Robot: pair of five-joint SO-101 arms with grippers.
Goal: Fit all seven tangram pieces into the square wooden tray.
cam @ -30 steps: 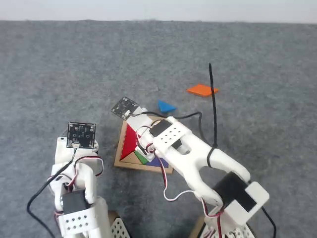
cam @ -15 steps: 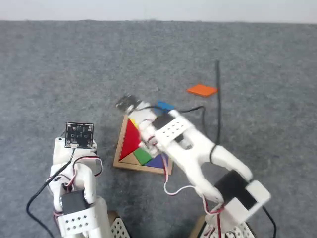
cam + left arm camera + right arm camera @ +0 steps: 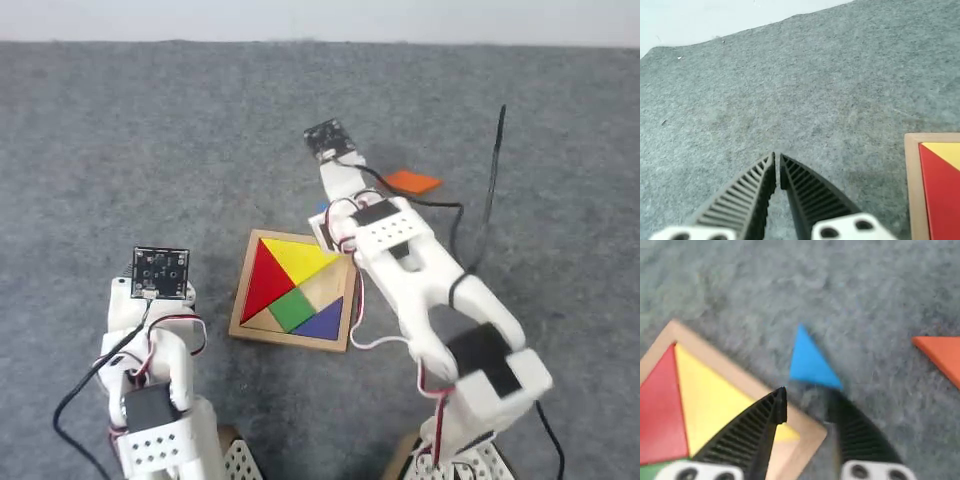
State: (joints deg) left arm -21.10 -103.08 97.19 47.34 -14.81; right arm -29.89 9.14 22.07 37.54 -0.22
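1. two arms stand at a table covered by a grey mat (image 3: 150,130); the square wooden tray (image 3: 285,341) lies flat between them.
2. four coloured pieces sit in the tray: red triangle (image 3: 262,285), yellow triangle (image 3: 297,258), green piece (image 3: 292,310), purple piece (image 3: 325,322). two pale wood-coloured patches remain; cannot tell if they are pieces or bare floor.
3. blue triangle (image 3: 810,365) lies on the mat just beyond the tray's far right corner, apart from the rim. orange piece (image 3: 410,182) lies farther out on the mat.
4. right gripper (image 3: 807,397): fingers spread, grasping nothing, poised at the blue triangle's near edge; contact cannot be told.
5. left gripper (image 3: 776,159): fingers pressed together, empty, over the mat left of the tray.
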